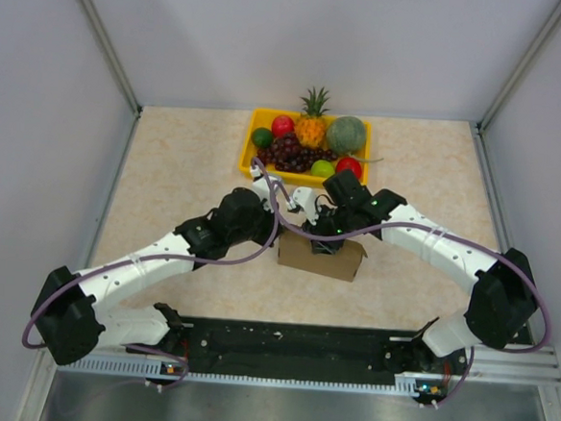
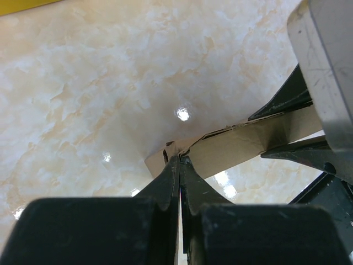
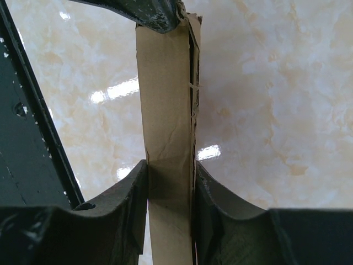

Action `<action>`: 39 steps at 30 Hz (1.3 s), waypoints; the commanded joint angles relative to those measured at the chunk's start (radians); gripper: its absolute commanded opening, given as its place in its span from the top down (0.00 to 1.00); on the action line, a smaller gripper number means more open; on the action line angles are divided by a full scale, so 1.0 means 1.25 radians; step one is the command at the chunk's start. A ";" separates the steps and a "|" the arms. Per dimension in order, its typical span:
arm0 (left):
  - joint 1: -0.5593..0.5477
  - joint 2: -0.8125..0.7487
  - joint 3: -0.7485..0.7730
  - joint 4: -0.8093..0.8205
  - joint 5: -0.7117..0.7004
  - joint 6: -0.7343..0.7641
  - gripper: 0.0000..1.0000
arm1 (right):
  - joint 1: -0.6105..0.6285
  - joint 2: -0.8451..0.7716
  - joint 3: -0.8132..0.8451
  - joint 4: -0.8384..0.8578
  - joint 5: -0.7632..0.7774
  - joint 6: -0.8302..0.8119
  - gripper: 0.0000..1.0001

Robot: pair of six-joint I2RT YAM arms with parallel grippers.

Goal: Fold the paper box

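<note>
Paper box (image 1: 321,257) sits mid-worktop (image 1: 168,164), just in front of the yellow fruit tray (image 1: 249,149). It is partly formed, with both my arms over it.

Left jaws: fully shut, pinching the thin corner end of a cardboard strip, with only the sheet between the tips.

Right jaws: partly open, clamped astride a doubled-over wall of the box, one pad on each side. A slight gap between the layers shows along one edge.

Judgement: the step in hand is pressing this wall together so its fold sets.

To do it well:
- Squeeze square to the wall, not skewed, so the layers line up.
- Use the left pinch only as an anchor, with no pulling. A corner grip looks likely to tear.
- Any tab or slot is hidden from me, so check the seating before either side lets go.
</note>
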 commanded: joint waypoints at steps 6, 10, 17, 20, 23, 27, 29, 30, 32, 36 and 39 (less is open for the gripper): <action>-0.002 -0.001 -0.070 0.028 0.001 -0.034 1.00 | 0.011 -0.022 -0.012 0.059 0.019 0.076 0.76; -0.006 -0.017 -0.106 0.049 -0.026 -0.039 1.00 | 0.011 -0.107 -0.062 0.136 0.104 0.206 0.48; -0.008 -0.034 -0.136 0.062 -0.032 -0.048 1.00 | 0.008 -0.210 -0.077 0.149 0.168 0.304 0.30; -0.012 -0.046 -0.147 0.069 -0.032 -0.049 1.00 | 0.000 -0.263 -0.078 0.143 0.210 0.354 0.23; -0.014 -0.052 -0.151 0.060 -0.039 -0.043 1.00 | -0.009 -0.307 -0.062 0.074 0.346 0.475 0.14; -0.014 -0.056 -0.151 0.056 -0.036 -0.043 1.00 | -0.052 -0.339 -0.017 -0.123 0.418 0.635 0.32; -0.017 -0.055 -0.150 0.056 -0.032 -0.045 1.00 | -0.073 -0.356 -0.017 -0.179 0.373 0.668 0.43; -0.018 -0.056 -0.150 0.058 -0.030 -0.046 1.00 | -0.077 -0.372 -0.018 -0.193 0.351 0.668 0.54; -0.019 -0.057 -0.146 0.056 -0.031 -0.044 1.00 | -0.077 -0.386 -0.033 -0.195 0.306 0.658 0.57; -0.023 -0.060 -0.139 0.054 -0.030 -0.038 1.00 | -0.077 -0.362 -0.040 -0.200 0.327 0.615 0.78; -0.024 -0.057 -0.131 0.043 -0.034 -0.034 1.00 | -0.077 -0.330 -0.025 -0.211 0.326 0.591 0.80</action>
